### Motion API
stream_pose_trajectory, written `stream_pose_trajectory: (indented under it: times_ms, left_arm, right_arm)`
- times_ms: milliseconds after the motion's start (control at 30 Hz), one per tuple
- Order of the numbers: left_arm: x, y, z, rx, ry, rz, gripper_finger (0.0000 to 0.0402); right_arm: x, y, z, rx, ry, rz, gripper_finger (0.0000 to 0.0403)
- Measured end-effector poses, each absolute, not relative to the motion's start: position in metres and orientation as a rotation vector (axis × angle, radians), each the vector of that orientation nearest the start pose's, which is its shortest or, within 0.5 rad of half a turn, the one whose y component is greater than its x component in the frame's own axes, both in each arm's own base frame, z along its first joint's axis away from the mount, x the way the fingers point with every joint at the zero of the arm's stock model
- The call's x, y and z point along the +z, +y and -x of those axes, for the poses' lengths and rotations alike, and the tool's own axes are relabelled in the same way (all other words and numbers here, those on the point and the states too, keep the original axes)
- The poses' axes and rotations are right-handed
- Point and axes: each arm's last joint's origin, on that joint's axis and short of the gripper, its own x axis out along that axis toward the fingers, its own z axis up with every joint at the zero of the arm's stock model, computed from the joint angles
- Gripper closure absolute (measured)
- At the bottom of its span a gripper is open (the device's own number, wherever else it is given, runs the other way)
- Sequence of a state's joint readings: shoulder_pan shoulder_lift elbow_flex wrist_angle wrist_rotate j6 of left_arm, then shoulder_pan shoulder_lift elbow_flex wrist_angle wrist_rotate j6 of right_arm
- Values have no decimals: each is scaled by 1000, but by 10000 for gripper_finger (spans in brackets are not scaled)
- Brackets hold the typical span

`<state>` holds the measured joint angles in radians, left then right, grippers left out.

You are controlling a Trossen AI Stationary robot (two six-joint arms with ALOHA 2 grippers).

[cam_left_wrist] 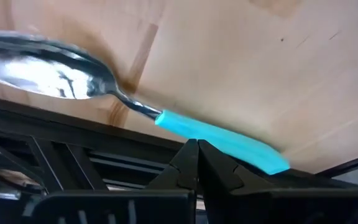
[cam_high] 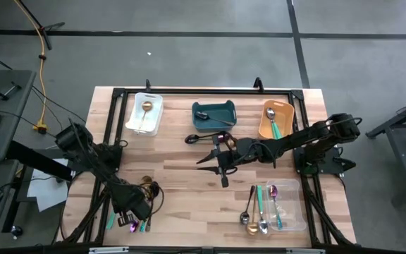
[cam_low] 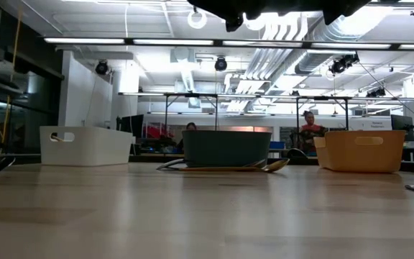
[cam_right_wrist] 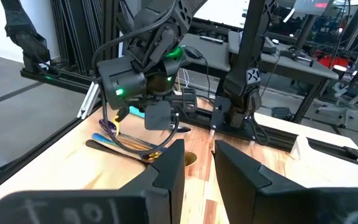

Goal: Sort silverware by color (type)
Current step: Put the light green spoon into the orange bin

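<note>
Glossy steel spoon (cam_left_wrist: 55, 71), teal handle

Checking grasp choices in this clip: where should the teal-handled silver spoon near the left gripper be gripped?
Grip the teal-handled silver spoon mid-handle, coming from straight above with the fingers across its narrow width. It lies flat on the wood; the handle is straight, the bowl wide and curved. The left gripper is shut just beside the handle.

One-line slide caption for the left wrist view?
Left gripper fingers shut beside a teal-handled spoon on the wooden table.

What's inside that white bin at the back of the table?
From above, the white bin holds one gold spoon, lying along the bin. In the low view, the bin's wall hides whatever is inside.
</note>
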<state>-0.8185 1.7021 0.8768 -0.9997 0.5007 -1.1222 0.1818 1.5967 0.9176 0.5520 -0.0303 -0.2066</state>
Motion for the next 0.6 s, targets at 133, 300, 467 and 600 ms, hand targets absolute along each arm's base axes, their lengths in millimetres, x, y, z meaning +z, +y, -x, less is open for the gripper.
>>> stream_pose_trajectory:
  times_ms: [133, 300, 467, 600]
  left_arm:
    - [134, -189, -152, 181, 2123, 327, 401]
    - [134, -191, -148, 155, 2136, 310, 401]
    - [134, -194, -145, 139, 2151, 301, 401]
    - [134, -196, -143, 131, 2154, 295, 401]
  right_arm:
    - [246, 64, -345, 226, 119, 216, 320]
    - [246, 64, -345, 226, 122, 216, 320]
    - [246, 64, -345, 226, 122, 216, 320]
    - [246, 64, -345, 226, 122, 216, 320]
